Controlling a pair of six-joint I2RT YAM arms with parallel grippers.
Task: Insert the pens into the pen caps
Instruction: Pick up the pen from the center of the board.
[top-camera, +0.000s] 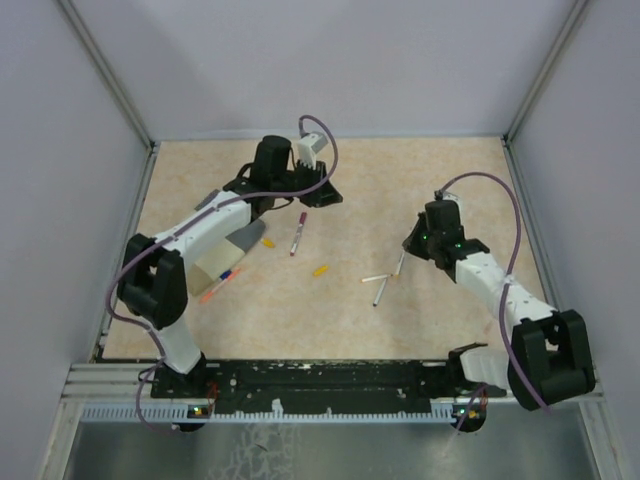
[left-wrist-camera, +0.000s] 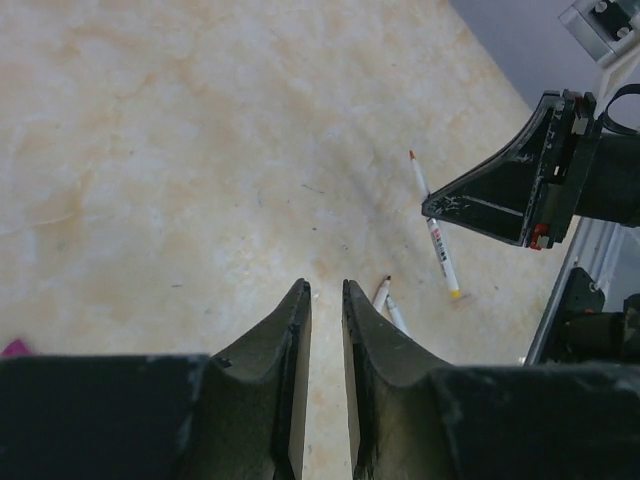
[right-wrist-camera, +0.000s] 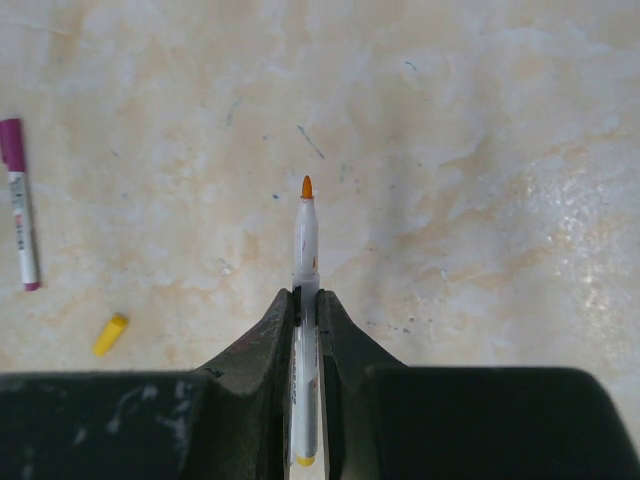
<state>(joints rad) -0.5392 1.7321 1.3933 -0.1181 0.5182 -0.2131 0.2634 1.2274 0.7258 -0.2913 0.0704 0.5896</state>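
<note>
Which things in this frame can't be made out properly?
Beige box with grey lid: top view, mostly under the left arm.
Two thin grey pens: left wrist view, lower ends behind the left pincer.
Magenta-capped white pen: right wrist view, barrel print too small to read.

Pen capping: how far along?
Done: the magenta pen looks capped. In hand: right gripper clamps an uncapped orange-tipped pen; left gripper is empty, slightly open. Left: that pen, two more pens that look uncapped, with the yellow cap and orange cap lying loose.
</note>
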